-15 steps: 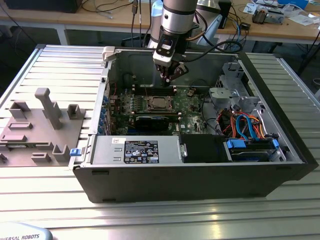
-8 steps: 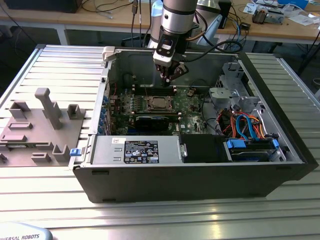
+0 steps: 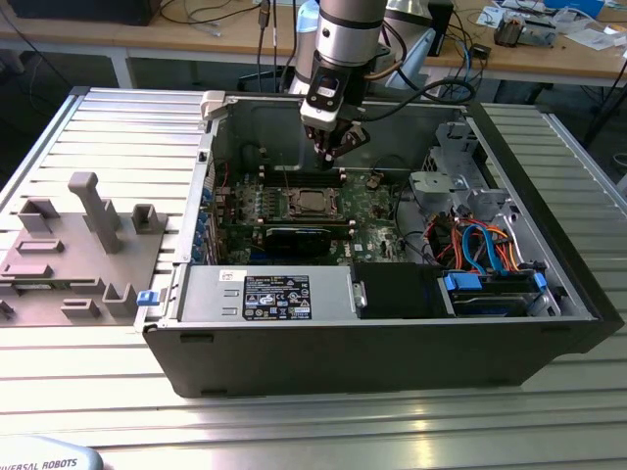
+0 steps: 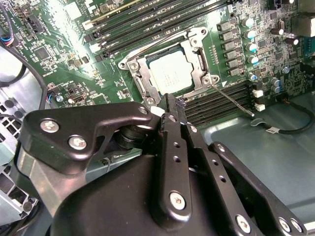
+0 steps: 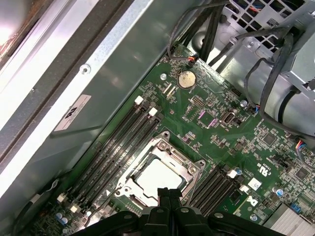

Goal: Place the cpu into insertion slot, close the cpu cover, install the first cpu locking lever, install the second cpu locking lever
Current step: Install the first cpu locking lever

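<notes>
Where the arm reaches down into the open computer case (image 3: 392, 352), the gripper (image 3: 335, 147) hangs over the motherboard (image 3: 377, 211), closer to the case's far wall than to its near wall. Fingers are pressed together with nothing between them, as both wrist views show (image 4: 173, 102) (image 5: 168, 192).

The cpu (image 3: 312, 203) sits flat in the insertion slot (image 4: 147, 84) around the middle of the motherboard, silver top up. The socket has banks of memory slots (image 4: 147, 19) on two opposite sides. The cpu cover (image 4: 193, 43) lies down around the chip and frames it; the same shows in the first wrist view, chip (image 5: 158, 176) inside the frame. Gripper tips are just beside the socket's edge and above it. Cannot tell whether they touch anything.

A thin metal lever (image 4: 231, 101) runs out from one socket corner across the neighbouring memory slots. Cannot tell whether it is latched.

A coin cell (image 5: 186, 78) sits on the board well apart from the socket, towards the case wall. The power supply (image 3: 265, 294) runs along the case's near wall. The case stands on a ribbed aluminium table (image 3: 294, 431), with a grey fixture (image 3: 78, 245) beside it at the exterior view's left.
</notes>
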You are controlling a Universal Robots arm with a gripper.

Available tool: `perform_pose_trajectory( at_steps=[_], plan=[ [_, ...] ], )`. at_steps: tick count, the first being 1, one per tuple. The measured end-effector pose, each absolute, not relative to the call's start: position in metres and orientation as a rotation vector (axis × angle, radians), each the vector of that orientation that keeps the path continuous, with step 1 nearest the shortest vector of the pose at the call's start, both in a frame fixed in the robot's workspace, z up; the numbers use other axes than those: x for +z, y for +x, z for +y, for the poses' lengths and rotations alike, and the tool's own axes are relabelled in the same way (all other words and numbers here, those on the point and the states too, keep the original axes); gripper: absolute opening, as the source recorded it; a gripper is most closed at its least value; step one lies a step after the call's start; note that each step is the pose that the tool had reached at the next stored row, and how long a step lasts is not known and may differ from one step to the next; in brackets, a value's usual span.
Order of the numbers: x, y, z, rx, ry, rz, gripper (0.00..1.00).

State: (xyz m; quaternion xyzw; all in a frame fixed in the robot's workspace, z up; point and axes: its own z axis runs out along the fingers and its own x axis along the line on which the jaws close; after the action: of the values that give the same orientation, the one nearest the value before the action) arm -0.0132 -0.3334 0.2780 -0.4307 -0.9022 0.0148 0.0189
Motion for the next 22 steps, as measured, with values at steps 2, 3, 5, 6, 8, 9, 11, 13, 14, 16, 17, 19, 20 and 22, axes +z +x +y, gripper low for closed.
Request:
perform_pose_trajectory(
  at_steps=[2,3,5,6,8,9,11,13,14,16,17,19,20,22],
  plan=[
    [0.2780,-0.0133,-0.3334,0.046,-1.335,-2.802,0.11],
    [0.2780,-0.0132,-0.3334,0.046,-1.334,-2.802,0.11],
    [0.2780,-0.0133,-0.3334,0.046,-1.332,-2.803,0.11],
    [0.2780,-0.0133,-0.3334,0.046,-1.331,-2.804,0.11],
    [0.2780,-0.0133,-0.3334,0.046,-1.329,-2.805,0.11],
    [0.2780,-0.0132,-0.3334,0.046,-1.328,-2.805,0.11],
    [0.2780,-0.0132,-0.3334,0.046,-1.327,-2.806,0.11],
    [0.2780,-0.0132,-0.3334,0.046,-1.325,-2.807,0.11],
    [0.2780,-0.0133,-0.3334,0.046,-1.324,-2.807,0.11],
    [0.2780,-0.0133,-0.3334,0.046,-1.323,-2.808,0.11],
    [0.2780,-0.0133,-0.3334,0.046,-1.322,-2.808,0.11],
    [0.2780,-0.0132,-0.3334,0.046,-1.321,-2.809,0.11],
    [0.2780,-0.0133,-0.3334,0.046,-1.320,-2.809,0.11],
    [0.2780,-0.0133,-0.3334,0.046,-1.319,-2.810,0.11]
  ],
)
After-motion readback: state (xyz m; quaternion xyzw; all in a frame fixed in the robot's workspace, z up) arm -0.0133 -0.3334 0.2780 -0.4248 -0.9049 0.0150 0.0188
